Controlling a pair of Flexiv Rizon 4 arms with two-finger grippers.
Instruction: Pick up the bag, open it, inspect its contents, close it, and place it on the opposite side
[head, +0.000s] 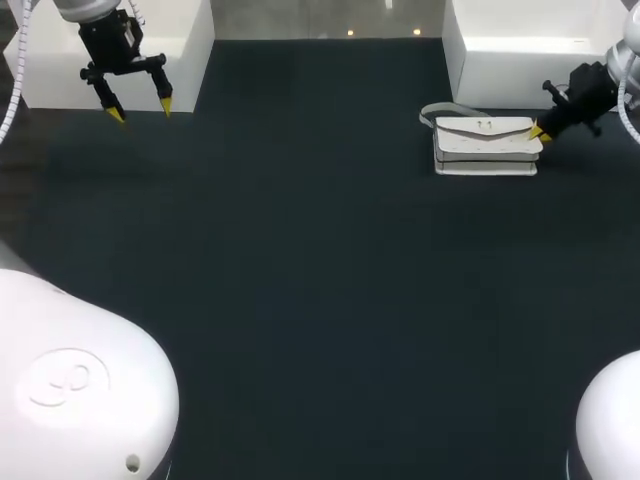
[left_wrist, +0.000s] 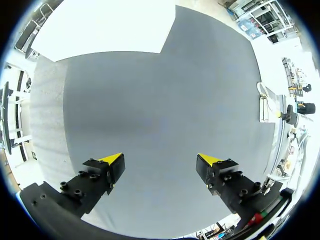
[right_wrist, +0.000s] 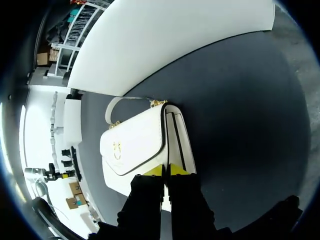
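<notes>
My head camera sits above and behind the rig and looks steeply down. It is far enough back to take in nearly the whole dark counter (head: 300, 250), with both arms entering at the far corners. My left wrist camera looks out along the left tool (left_wrist: 160, 160) from well above the counter's far left corner. It faces across the surface, so most of the counter shows and the bag (left_wrist: 265, 102) is small at the opposite side. My right wrist camera looks along the right tool (right_wrist: 166, 171) from very near, with the bag filling the middle. All three views share the bag and the counter around it.
</notes>
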